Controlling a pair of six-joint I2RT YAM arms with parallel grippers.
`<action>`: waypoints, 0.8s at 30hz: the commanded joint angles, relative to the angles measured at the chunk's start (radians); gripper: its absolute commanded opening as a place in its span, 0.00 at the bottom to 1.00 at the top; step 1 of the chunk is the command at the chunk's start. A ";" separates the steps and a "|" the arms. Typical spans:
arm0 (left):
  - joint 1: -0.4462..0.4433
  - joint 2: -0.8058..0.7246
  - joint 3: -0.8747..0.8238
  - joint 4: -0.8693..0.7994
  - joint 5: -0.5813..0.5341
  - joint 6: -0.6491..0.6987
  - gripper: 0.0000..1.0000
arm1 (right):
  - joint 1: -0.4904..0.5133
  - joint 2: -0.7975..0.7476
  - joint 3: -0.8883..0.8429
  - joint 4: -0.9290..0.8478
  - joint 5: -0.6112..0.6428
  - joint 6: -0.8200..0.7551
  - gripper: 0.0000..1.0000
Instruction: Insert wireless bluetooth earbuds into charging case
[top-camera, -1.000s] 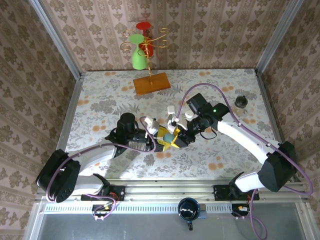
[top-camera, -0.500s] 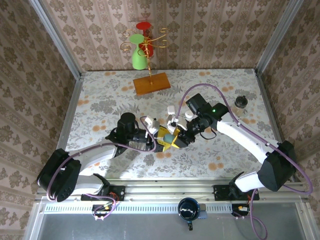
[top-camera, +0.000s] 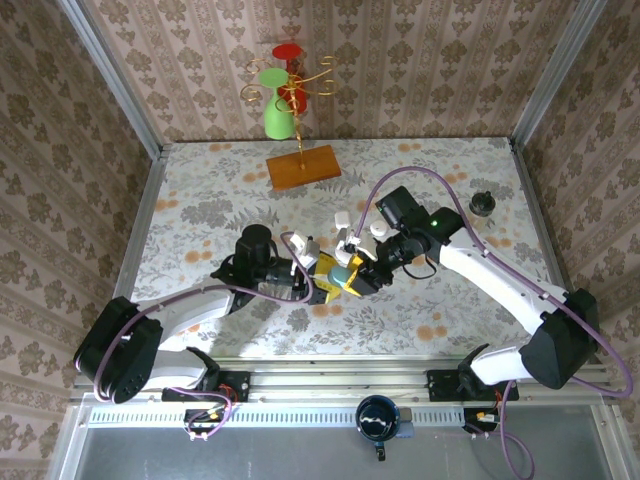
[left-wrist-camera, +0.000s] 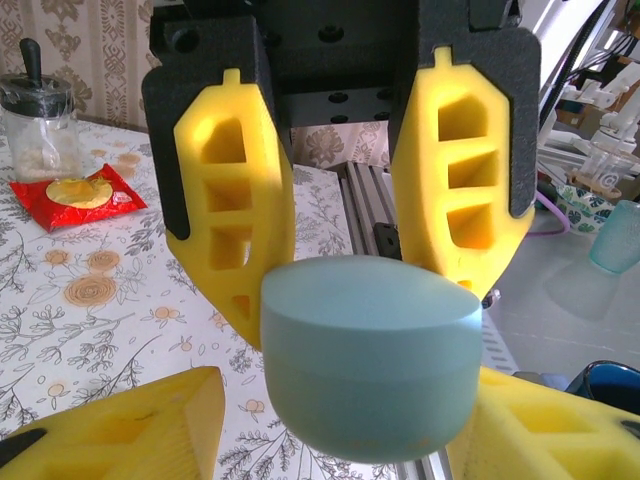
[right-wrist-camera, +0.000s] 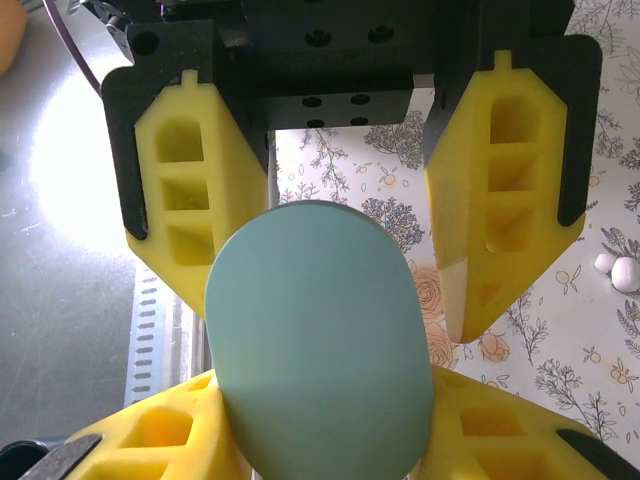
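A pale blue, pebble-like charging case hangs closed well above the table's near middle, between both grippers. My right gripper is shut on it, a yellow pad pressed to each narrow side of the case. My left gripper faces it from the other side and stands open around the case. Its left finger is clear of the case, while the right one touches it. Two tiny white earbuds lie on the table beside the right gripper.
Small white pieces lie just behind the grippers. A wooden stand with a green vase is at the back. A small dark jar sits at the right, with a red packet by it. The metal rail runs along the near edge.
The right arm's elbow has swung a little to the right. The case and both grippers stay in the same place. The left jaws stand slightly wider.
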 joint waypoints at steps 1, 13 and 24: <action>0.009 0.004 0.032 0.014 0.038 -0.003 0.57 | 0.005 0.005 0.020 -0.020 -0.002 -0.011 0.17; 0.010 0.019 0.041 0.009 0.059 -0.023 0.53 | 0.005 0.028 0.012 0.004 0.012 -0.001 0.17; 0.012 0.026 0.042 0.003 0.056 -0.013 0.55 | 0.003 -0.024 -0.009 0.023 0.011 0.007 0.17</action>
